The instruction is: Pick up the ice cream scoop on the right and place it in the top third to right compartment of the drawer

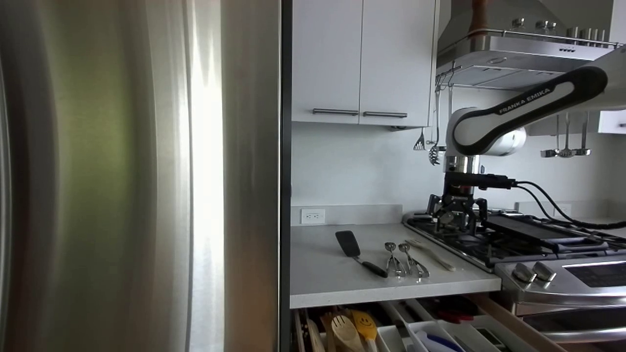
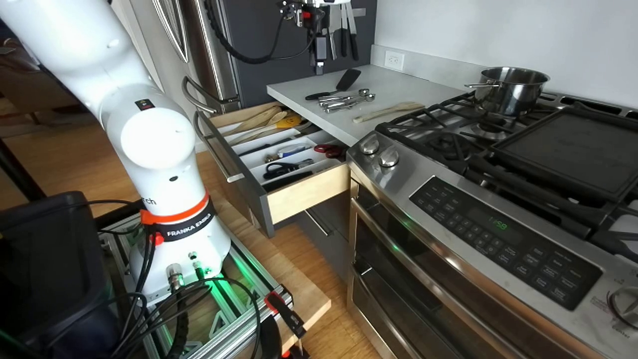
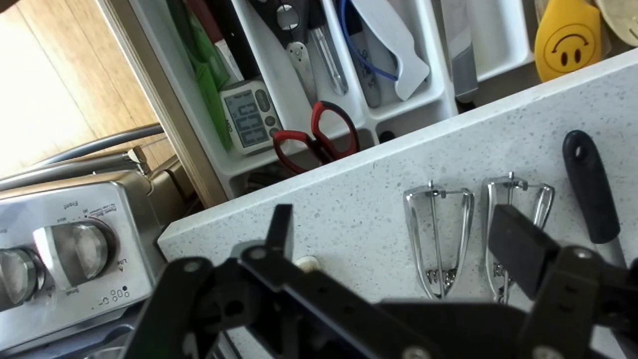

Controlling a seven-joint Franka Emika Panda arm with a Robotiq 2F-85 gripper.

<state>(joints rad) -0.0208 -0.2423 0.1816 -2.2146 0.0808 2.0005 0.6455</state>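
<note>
We read the Robotiq claw (image 3: 401, 237) as unloaded: its two fingers (image 3: 521, 249) stand wide apart with nothing gripped, and it hangs above the speckled counter (image 3: 349, 214), touching nothing. In the wrist view the ice cream scoop (image 3: 437, 239) appears between the fingers, nearer the finger at that picture's right; it lies on the counter, below the claw and apart from it. We take it for the right-hand scoop because it is the one nearer the gas range (image 2: 503, 239). Just beside it lies a similar second scoop (image 1: 394, 263), in the wrist view partly hidden by that same finger, and past this a black-handled turner (image 3: 593, 189). A wooden utensil (image 2: 386, 112) lies on the range side of the target. We judge the step in hand to be the approach, with the grasp not yet made. The next move calls for us to centre the claw over the target's handle, lower it with one finger entering the gap between the scoops, then close without catching the neighbour. Farther out, the drawer (image 2: 309, 194) stands open at the counter's edge. We take the destination to be its rear compartment (image 3: 421, 119) third from the range side, behind the one holding the marker pen (image 3: 366, 72); red-handled scissors (image 3: 323, 151) show at the adjacent rear space.
</note>
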